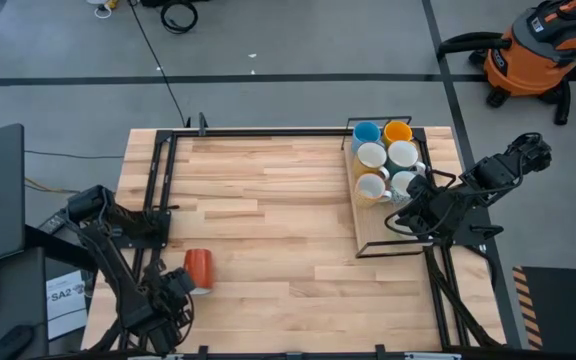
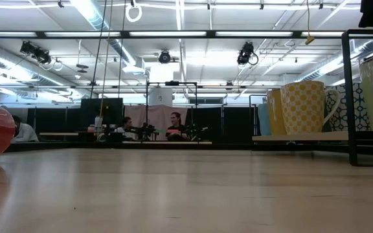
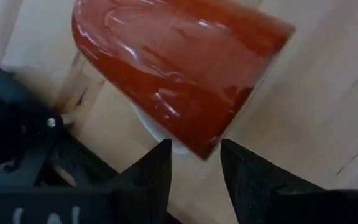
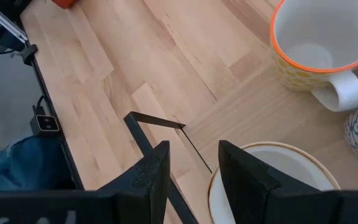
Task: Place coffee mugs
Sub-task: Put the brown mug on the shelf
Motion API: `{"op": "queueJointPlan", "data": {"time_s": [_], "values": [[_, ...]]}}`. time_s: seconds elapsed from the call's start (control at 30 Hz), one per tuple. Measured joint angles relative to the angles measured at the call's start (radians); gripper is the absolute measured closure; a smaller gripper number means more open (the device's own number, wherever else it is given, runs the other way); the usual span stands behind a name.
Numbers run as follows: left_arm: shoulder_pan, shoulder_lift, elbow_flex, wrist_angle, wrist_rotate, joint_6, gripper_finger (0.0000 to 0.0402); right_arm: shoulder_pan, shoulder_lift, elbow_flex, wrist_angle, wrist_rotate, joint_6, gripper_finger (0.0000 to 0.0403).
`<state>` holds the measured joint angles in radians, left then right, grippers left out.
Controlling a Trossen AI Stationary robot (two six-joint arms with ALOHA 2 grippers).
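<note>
Red mug (image 1: 198, 270) lies on its side at the near left of the bench (image 1: 278, 230). Left claw (image 1: 173, 295) sits just beside it, fingers (image 3: 157, 168) parted with the mug's rim edge between the tips, not clamped. Farther right, a tray (image 1: 373, 240) carries seven upright mugs (image 1: 386, 160) in two rows, blue and orange at the far end. Right claw (image 1: 415, 205) is over the tray's near end, fingers (image 4: 151, 174) apart, above a cream mug (image 4: 278, 180) and holding nothing.
</note>
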<state>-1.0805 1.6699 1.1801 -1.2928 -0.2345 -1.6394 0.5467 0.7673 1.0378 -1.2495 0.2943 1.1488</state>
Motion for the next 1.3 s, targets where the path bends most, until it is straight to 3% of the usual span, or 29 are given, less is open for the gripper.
{"op": "queueJointPlan", "data": {"time_s": [0.4, 0.77, 1.03, 1.3], "values": [[0.014, 0.0, -0.009, 0.011, -0.098, 0.0, 0.0257, 0.0, 0.0, 0.0, 0.0, 0.0, 0.0, 0.0261], [0.024, 0.0, -0.051, 0.031, -0.102, -0.001, 0.0258, 0.0, 0.0, 0.0, -0.001, 0.001, -0.001, 0.0261], [0.024, 0.0, -0.051, 0.025, -0.108, -0.082, 0.026, 0.0, 0.0, 0.0, -0.001, 0.002, -0.027, 0.0261], [0.024, 0.0, -0.051, 0.012, -0.108, -0.085, 0.0308, 0.0, 0.0, 0.0, -0.001, 0.002, -0.027, 0.0261]]}}
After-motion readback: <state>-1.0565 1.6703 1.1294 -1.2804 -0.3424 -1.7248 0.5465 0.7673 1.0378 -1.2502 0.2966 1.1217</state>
